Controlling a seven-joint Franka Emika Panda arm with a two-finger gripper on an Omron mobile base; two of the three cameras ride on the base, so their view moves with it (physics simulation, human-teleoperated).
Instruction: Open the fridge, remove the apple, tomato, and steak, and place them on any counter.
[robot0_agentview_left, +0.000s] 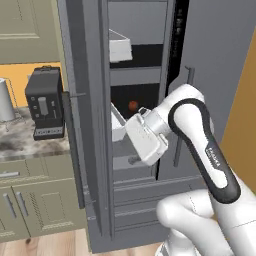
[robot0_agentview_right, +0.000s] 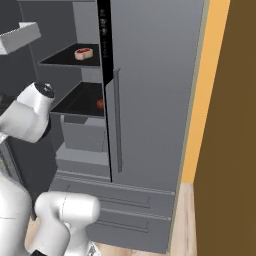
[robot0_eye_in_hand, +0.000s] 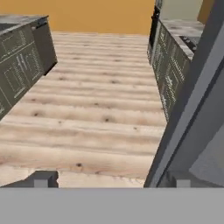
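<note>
Hand view: we find the gripper spread wide and empty, its two dark tips low in frame and well apart, looking down at the wooden floor.
We note the dark grey edge of the fridge door running diagonally just beside one fingertip, with beige cabinets far off on the opposite side of the gripper and the speckled counter far beyond the door edge. From the base views we record the fridge with one door swung open and the other shut; the steak lies on an upper shelf inside, away from the hand, and a small red round item sits on the shelf below it. A black coffee machine stands on the counter beside the open door.
</note>
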